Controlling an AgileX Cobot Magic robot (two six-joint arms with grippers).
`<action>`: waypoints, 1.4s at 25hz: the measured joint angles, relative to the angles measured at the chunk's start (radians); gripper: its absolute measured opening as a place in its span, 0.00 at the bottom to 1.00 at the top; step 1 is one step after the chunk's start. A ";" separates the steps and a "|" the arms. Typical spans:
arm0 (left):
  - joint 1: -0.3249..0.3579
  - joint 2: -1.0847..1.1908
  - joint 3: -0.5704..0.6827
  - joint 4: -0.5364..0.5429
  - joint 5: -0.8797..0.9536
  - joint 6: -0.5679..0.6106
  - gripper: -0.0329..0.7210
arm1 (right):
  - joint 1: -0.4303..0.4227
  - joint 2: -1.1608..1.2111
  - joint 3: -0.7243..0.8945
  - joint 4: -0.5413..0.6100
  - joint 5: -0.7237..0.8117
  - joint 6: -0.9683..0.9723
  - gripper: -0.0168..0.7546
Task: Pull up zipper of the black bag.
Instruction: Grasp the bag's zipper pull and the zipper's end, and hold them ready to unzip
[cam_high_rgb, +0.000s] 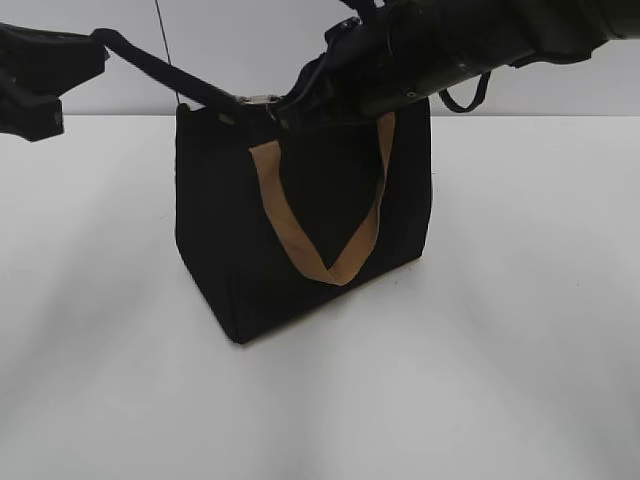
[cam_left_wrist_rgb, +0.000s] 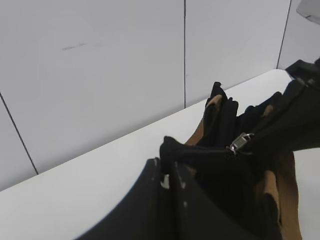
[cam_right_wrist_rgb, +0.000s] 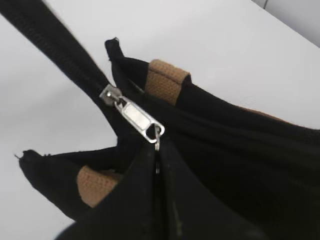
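Just ahead of the right hand, closed on the small silver metal zipper; left hand pinches the zip-tape tail taut, bracing the boxy black fabric bag on the white table.

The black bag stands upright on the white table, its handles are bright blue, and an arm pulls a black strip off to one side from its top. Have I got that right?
Nearly. The black bag does stand on the white table, and the left gripper stretches the black zip strip sideways. But the handles are tan-brown, not blue, as the exterior view shows.
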 joint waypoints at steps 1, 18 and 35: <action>0.000 0.000 0.000 0.001 0.001 0.000 0.06 | -0.009 0.000 0.000 0.000 0.001 0.007 0.00; 0.000 -0.002 0.000 -0.002 0.029 0.000 0.06 | -0.115 0.000 0.000 -0.008 0.023 0.100 0.00; 0.000 -0.005 0.000 -0.003 0.031 0.000 0.06 | -0.250 -0.014 0.000 -0.011 0.009 0.116 0.00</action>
